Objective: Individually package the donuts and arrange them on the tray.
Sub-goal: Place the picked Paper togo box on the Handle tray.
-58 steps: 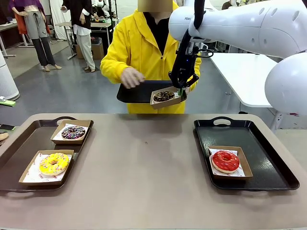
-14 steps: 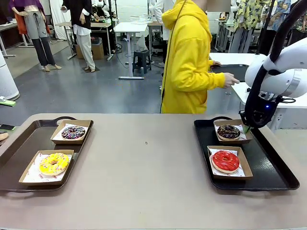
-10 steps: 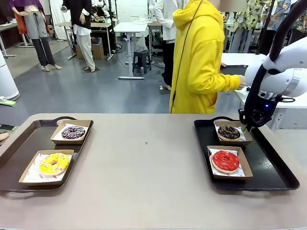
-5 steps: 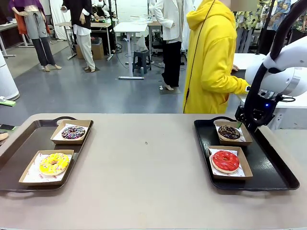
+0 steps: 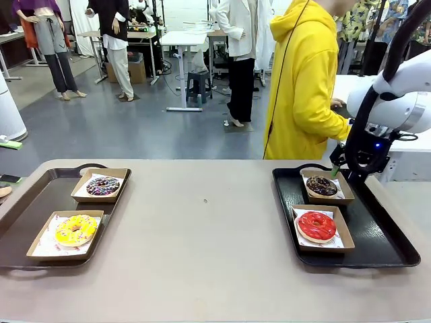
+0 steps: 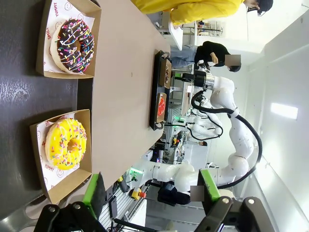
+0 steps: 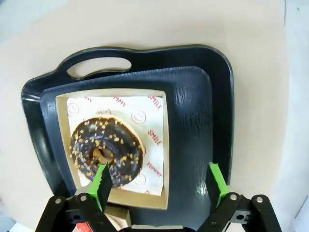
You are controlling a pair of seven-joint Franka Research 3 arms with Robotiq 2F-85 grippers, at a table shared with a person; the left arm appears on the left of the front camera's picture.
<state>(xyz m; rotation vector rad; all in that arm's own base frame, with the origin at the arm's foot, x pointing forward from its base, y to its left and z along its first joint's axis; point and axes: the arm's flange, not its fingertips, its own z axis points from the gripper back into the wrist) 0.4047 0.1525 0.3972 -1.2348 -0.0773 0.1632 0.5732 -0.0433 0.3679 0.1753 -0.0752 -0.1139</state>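
A wide beige tabletop (image 5: 209,235) carries two dark rectangular plastic trays with handles: one (image 5: 40,202) at its left edge, one (image 5: 377,229) at its right edge. On the left tray sit two square brown cardboard boxes lined with printed white paper; the one at the tray's far edge (image 5: 101,184) holds a dark chocolate ring donut with coloured sprinkles (image 5: 103,186), the one at its near edge (image 5: 66,234) a yellow-glazed ring donut with sprinkles (image 5: 75,229). On the right tray, the far-edge box (image 5: 326,186) holds a dark chocolate ring donut with pale sprinkles (image 5: 322,186), and the box nearer the robot (image 5: 323,227) a glossy red-glazed ring donut (image 5: 316,225). The right end effector (image 5: 343,171) hangs just above the far box's right side, jaws spread apart and holding nothing. In its own wrist view, the left end effector (image 6: 152,193) is above the left tray, jaws wide and empty. A person in a yellow hooded top (image 5: 303,87) stands beyond the far edge.
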